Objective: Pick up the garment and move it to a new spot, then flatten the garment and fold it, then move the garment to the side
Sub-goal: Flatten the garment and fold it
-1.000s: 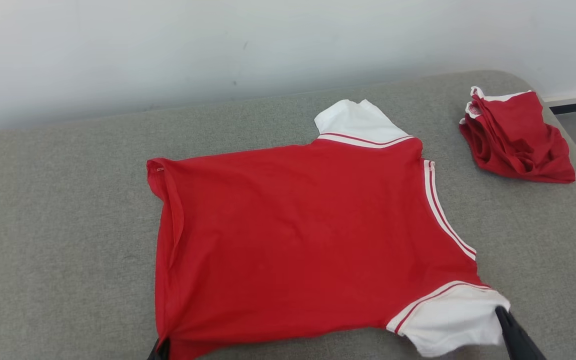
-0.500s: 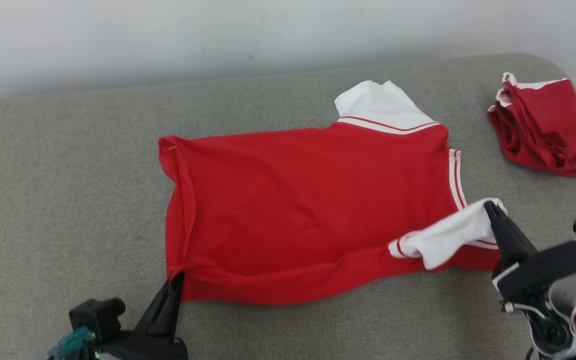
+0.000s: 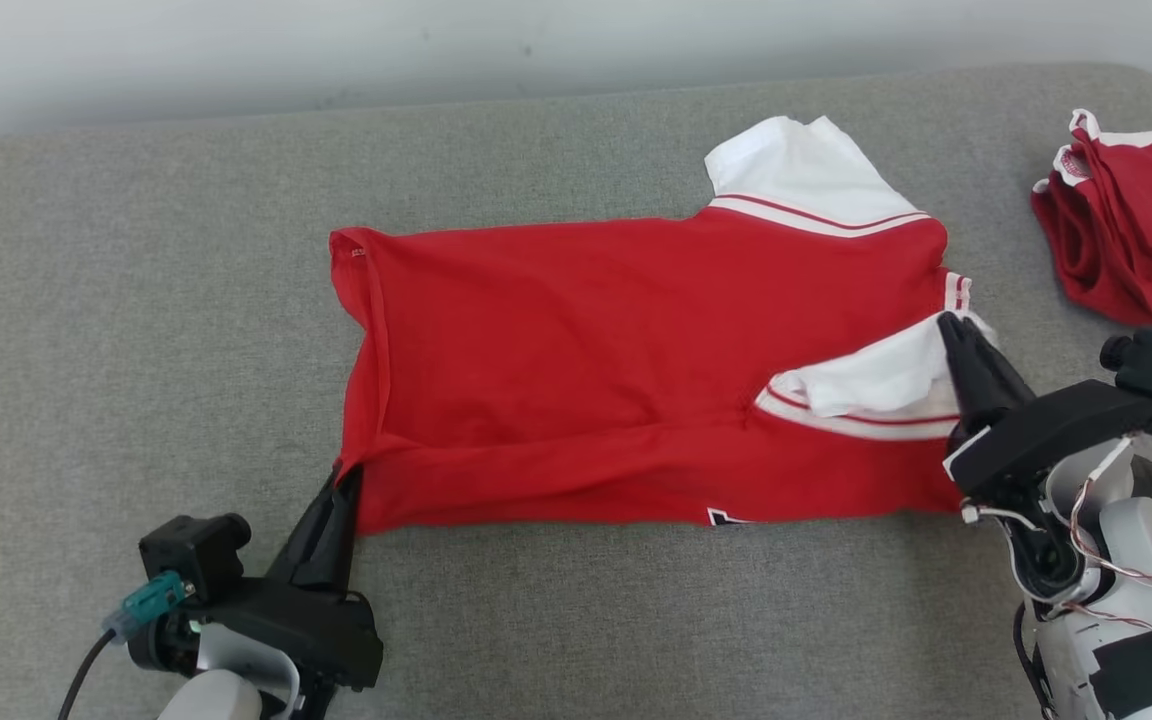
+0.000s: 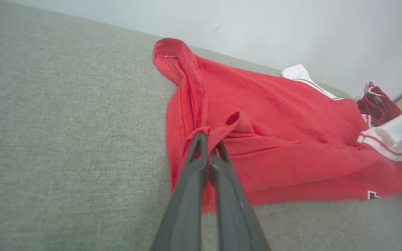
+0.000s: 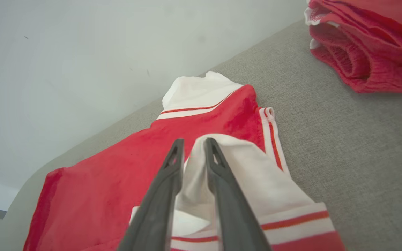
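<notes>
Head view, surface: a grey upholstered surface (image 3: pixel 136 300), woven and faintly flecked, with a rounded far-right corner.
Head view, room: a plain pale wall (image 3: pixel 236 50) runs behind the surface.
Head view, garment: the garment (image 3: pixel 586 340) lies in the middle of the surface. It is smooth red knit, and its near edge is doubled over onto the body in a long soft fold.
Head view, sleeves: the far sleeve (image 3: pixel 806 165) is white and flat, with striped trim. The near sleeve (image 3: pixel 876 385) is white, raised and drawn over the red body.
Head view, lettering: a small dark, white-outlined corner of lettering (image 3: pixel 726 517) shows at the near edge.
Head view, left fingers (image 3: pixel 344 490): dark and tapered, pressed together on the garment's near left corner.
Head view, right fingers (image 3: pixel 956 335): clamped on the edge of the near sleeve.
Head view, second red garment (image 3: pixel 1136 230): bunched cloth with narrow white edging at the far right, well apart from the shirt.
Left wrist view, grip: the closed fingers pinch a gathered red hem corner, and the stitched hem runs away toward the wall.
Right wrist view, grip: white sleeve cloth is squeezed between the two fingers, which stand slightly apart around it. Soft stacked folds of the second red garment sit at the upper right.
</notes>
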